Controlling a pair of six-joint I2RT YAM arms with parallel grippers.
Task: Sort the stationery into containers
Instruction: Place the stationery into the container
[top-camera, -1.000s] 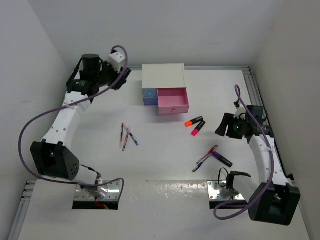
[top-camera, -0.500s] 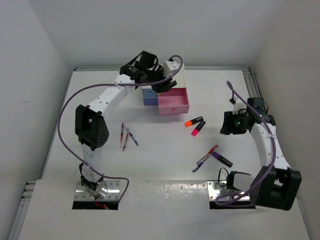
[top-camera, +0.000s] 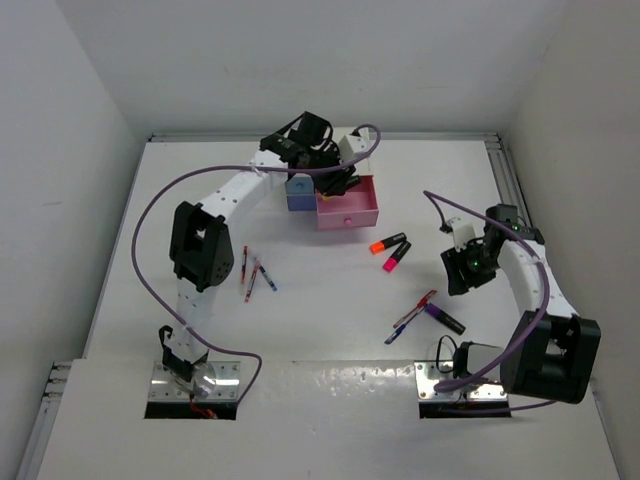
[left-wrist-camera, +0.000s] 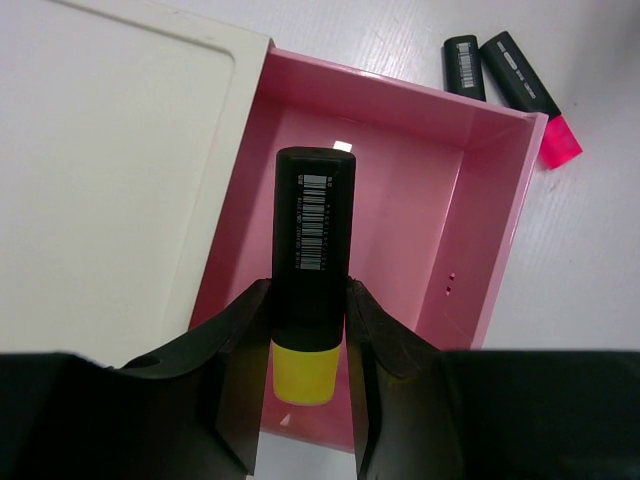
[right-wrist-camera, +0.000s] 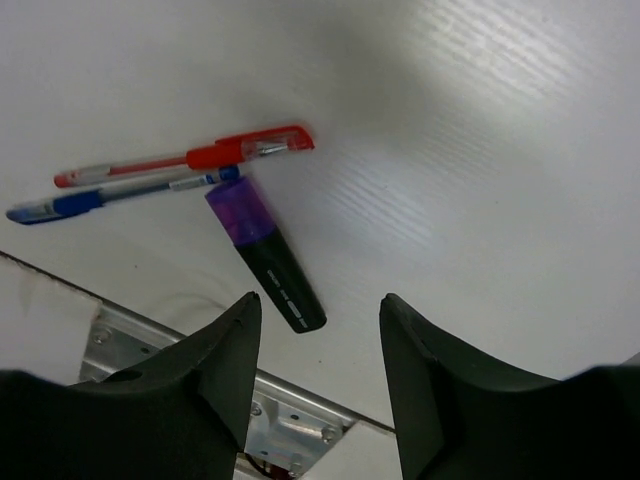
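The white table (top-camera: 320, 300) carries a white cabinet (left-wrist-camera: 110, 150) directly under the left claw (top-camera: 338, 182). An orange highlighter (top-camera: 387, 242) and a pink highlighter (top-camera: 396, 256) lie side by side on the bare top between the two claws, nearer the right claw (top-camera: 458, 275). Just to the near-left of the right claw lie a purple highlighter (right-wrist-camera: 265, 255), a red pen (right-wrist-camera: 190, 157) and a blue pen (right-wrist-camera: 110, 195), the pens touching lengthwise and the highlighter's purple end beside them. A cluster of red and blue pens (top-camera: 253, 275) lies well to the near-left of the left claw. Two metal plates (top-camera: 455, 385) sit at the near edge.
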